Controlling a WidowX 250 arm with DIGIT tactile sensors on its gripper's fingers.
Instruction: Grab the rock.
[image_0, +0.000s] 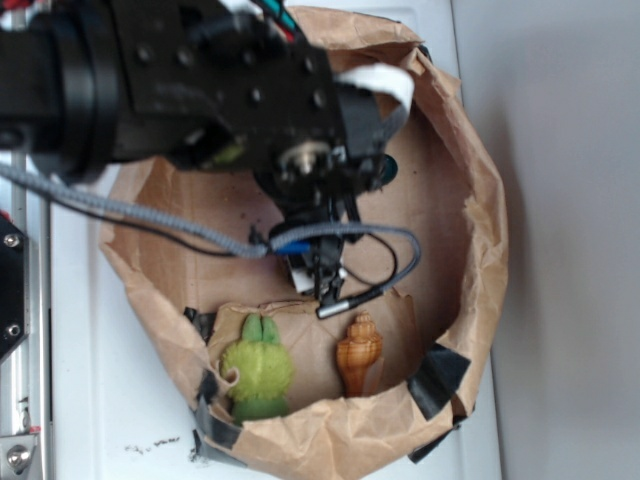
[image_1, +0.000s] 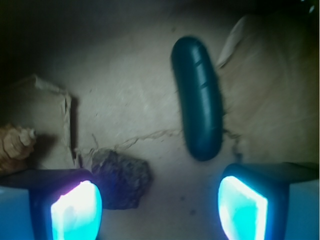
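The rock (image_1: 122, 179), a small rough dark lump, lies on the brown paper floor of the bag in the wrist view. It sits just inside the left fingertip (image_1: 75, 210), partly behind it. My gripper (image_1: 159, 207) is open, its glowing pads far apart, with nothing held. Only bare paper lies between the rock and the right fingertip (image_1: 242, 207). In the exterior view my gripper (image_0: 320, 270) hangs inside the paper bag (image_0: 480, 250) and hides the rock.
A smooth dark-green cucumber-shaped thing (image_1: 197, 97) lies ahead of the right finger. An orange-brown seashell (image_0: 358, 352) and a green plush (image_0: 257, 372) rest near the bag's front wall; the seashell (image_1: 15, 142) also shows at left. Crumpled bag walls ring everything.
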